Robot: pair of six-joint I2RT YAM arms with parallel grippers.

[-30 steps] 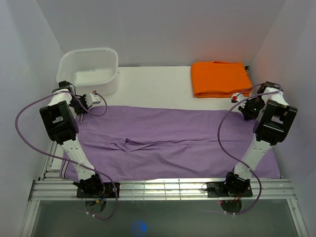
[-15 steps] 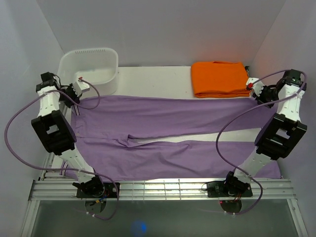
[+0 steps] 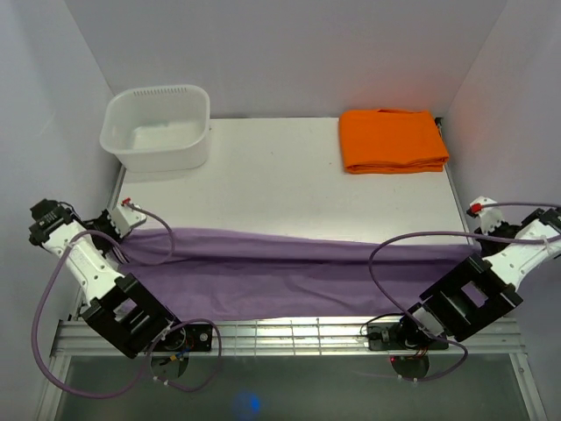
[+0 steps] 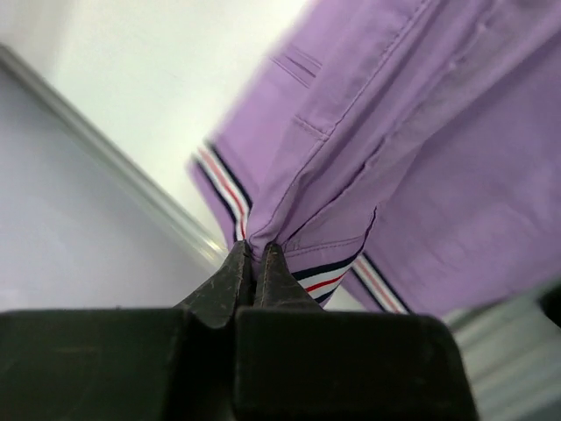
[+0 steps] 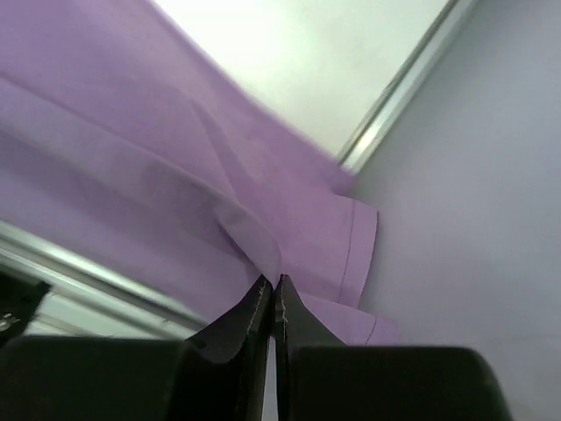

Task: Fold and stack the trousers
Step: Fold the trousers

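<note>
The left gripper (image 4: 254, 263) is pinched shut on the trousers (image 4: 421, 132), right at their striped end. The right gripper (image 5: 273, 294) is pinched shut on a folded corner at the other end. The trousers stretch between the two as a long band across the lower part of the top view, along the near side of the table (image 3: 280, 184). Their lower edge may hang off the table; it is hard to tell. From above, the fingers look tiny. Both arms lean low and far out, one to each side.
</note>
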